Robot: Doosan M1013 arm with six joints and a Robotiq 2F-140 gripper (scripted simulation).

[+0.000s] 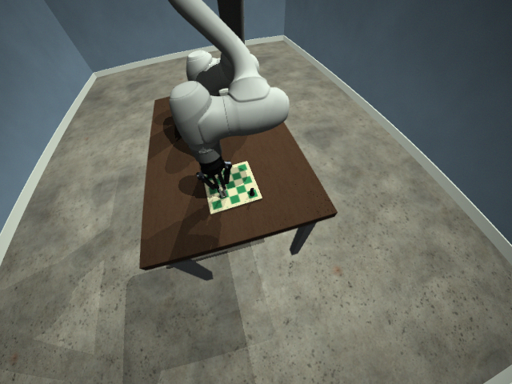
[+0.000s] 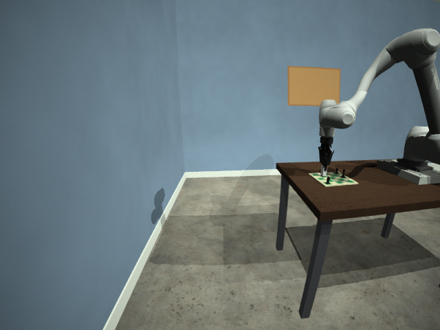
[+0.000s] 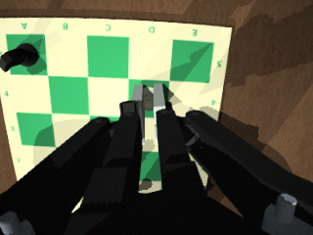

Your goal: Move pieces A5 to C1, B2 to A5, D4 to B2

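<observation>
A green and cream chessboard lies on the brown table; it also shows in the side view and the wrist view. My gripper points straight down at the board's left part, with its tips close to the board's surface. In the wrist view the fingers stand almost together on a thin pale chess piece in the D column; most of the piece is hidden by the fingers. A black piece stands on the corner square in the A column.
A black piece stands near the board's right edge. The side view shows three black pieces around the gripper. The arm's base sits at the table's far end.
</observation>
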